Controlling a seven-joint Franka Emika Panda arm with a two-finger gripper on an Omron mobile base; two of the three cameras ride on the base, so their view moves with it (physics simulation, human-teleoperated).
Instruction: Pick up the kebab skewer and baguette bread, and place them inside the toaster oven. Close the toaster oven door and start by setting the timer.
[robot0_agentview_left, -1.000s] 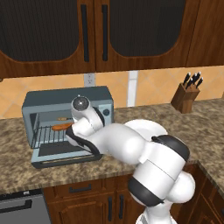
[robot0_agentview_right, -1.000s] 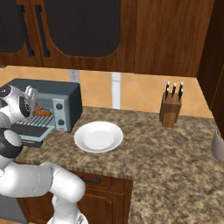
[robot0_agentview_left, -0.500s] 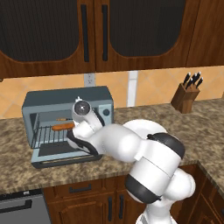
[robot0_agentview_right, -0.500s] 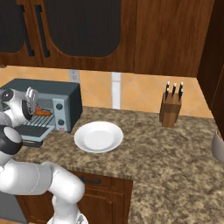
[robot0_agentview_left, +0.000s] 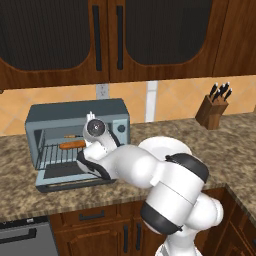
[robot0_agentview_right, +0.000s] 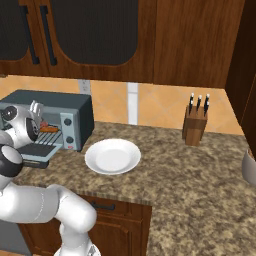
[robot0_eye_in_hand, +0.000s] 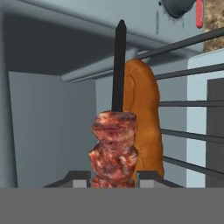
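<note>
Gripper closed on the skewer — meat chunks clamped between the finger tips, the stick pointing into the oven. The loaf already lies on the wire rack, just beside the skewer. Recommended: set the skewer flat on the rack beside the loaf, without nudging it, before letting go. Arm reaches left across the counter — hand at the oven mouth, above the lowered door.
</note>
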